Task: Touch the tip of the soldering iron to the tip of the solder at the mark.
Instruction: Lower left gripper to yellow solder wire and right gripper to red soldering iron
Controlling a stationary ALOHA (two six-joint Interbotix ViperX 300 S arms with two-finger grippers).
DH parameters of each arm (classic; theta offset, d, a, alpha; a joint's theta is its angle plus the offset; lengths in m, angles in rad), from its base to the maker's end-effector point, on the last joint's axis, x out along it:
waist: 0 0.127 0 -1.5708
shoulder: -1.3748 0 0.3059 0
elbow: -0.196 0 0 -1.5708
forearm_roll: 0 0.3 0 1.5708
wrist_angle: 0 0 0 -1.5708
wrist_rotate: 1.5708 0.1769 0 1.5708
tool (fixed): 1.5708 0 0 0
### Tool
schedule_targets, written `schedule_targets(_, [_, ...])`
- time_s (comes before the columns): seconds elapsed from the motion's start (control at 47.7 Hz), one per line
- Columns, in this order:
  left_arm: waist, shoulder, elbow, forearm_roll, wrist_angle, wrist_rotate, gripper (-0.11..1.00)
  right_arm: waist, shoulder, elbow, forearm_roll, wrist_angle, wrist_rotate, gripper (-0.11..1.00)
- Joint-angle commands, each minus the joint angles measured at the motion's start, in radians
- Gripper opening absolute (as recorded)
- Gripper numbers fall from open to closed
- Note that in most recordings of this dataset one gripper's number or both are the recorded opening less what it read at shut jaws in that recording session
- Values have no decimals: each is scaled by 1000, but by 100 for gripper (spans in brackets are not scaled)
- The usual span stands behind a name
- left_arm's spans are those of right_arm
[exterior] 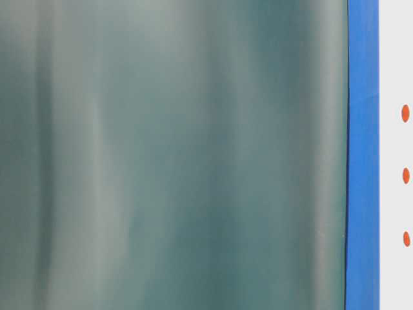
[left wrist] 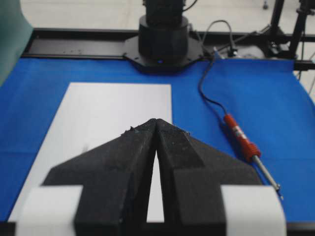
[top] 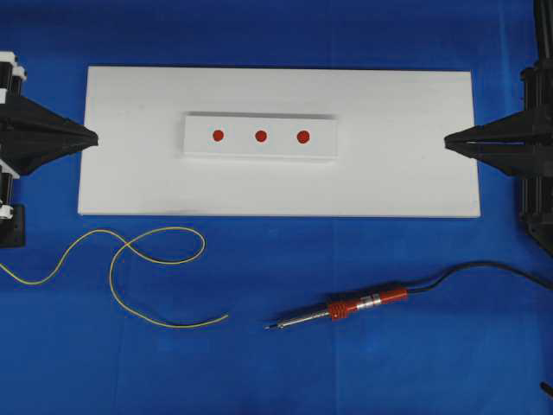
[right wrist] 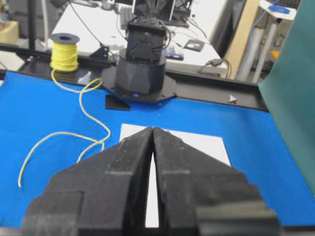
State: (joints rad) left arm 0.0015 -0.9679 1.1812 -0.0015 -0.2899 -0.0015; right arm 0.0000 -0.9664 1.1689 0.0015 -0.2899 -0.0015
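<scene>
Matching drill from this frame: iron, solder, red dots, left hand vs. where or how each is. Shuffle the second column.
1. iron
2. solder
3. red dots
4. left hand

A. on the raised white block
B. shut, at the board's left edge
C. on the blue mat, front right
D. looped on the blue mat, front left

Pairs: 1-C, 2-D, 3-A, 4-B

Pretty sure we're looking at a robotics lab or electronics workshop. Behind the blue-covered tabletop [right wrist: 44, 113] we can see a desk [right wrist: 93, 24] cluttered with gear and cables, a spool of yellow wire [right wrist: 65, 51] at the tabletop's far edge, black metal framing [left wrist: 290, 24], and a green backdrop sheet [right wrist: 290, 93].
</scene>
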Motion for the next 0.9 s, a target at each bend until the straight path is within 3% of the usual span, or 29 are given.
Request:
schedule_targets(0.0, [-12, 11, -17, 3, -6, 2, 1, -2, 21, -21, 0, -5, -2, 0])
schedule_targets(0.251, [-89, 23, -15, 2, 5, -6, 1, 44, 69, -60, 2, 61, 8, -6])
schedule_targets(0.503, [-219, 89, -14, 2, -3, 0, 1, 195, 109, -60, 3, 64, 14, -5])
schedule_targets(0.608, [-253, 135, -14, 2, -14, -12, 3, 245, 141, -57, 15, 66, 28, 0])
schedule_targets(0.733, [-293, 210, -14, 2, -43, -20, 32, 291, 212, -54, 34, 63, 58, 21])
schedule_targets(0.88, [-348, 342, -26, -2, -83, -46, 76, 328, 322, -57, 64, 60, 91, 65])
